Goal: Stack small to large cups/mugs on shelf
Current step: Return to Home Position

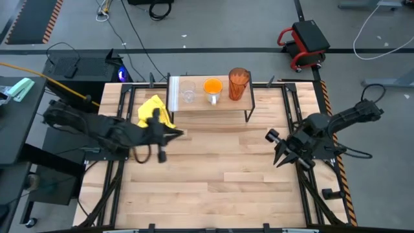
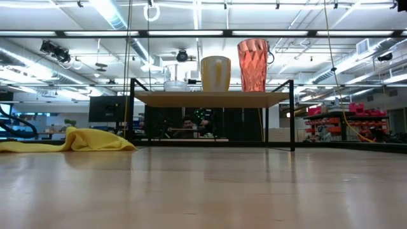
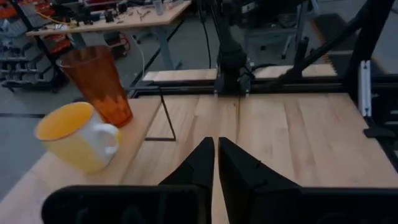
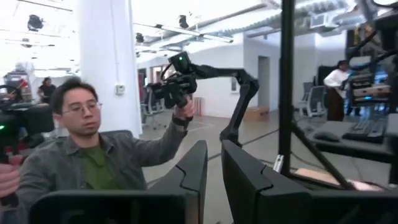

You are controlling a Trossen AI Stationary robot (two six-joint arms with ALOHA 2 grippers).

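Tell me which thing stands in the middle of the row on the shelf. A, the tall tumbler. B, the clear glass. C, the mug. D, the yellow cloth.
C: seen from above, the mug stands on the shelf between the glass and the tumbler.

Grey floor [image 1: 226, 26] surrounds the light-wood surface [image 1: 213, 175]. Beyond the surface stand a red wheeled cart [image 1: 304, 44] and a white column [image 4: 106, 68]; long ceiling lights [image 2: 108, 13] run above it.
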